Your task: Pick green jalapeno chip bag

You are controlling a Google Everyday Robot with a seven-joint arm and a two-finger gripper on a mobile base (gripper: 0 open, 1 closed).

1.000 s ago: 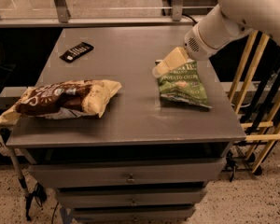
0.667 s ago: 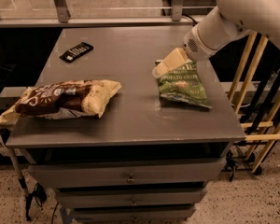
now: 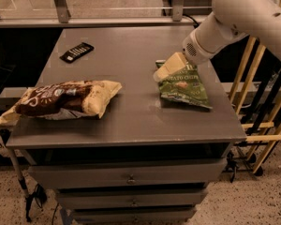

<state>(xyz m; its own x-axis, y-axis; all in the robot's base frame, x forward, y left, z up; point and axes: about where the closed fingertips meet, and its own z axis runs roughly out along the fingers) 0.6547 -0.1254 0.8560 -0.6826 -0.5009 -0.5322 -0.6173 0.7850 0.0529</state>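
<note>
The green jalapeno chip bag (image 3: 183,87) lies flat on the right side of the grey table (image 3: 131,121), with white "potato chips" lettering showing. My gripper (image 3: 167,67) comes in from the upper right on the white arm (image 3: 243,13). It sits at the bag's top left edge, over or touching it, and hides the upper part of the bag. The bag rests on the table.
A larger brown-and-cream bag (image 3: 65,99) lies on the table's left front. A black remote (image 3: 77,52) lies at the back left. Wooden rails (image 3: 257,125) stand to the right of the table. Drawers (image 3: 129,178) sit below the tabletop.
</note>
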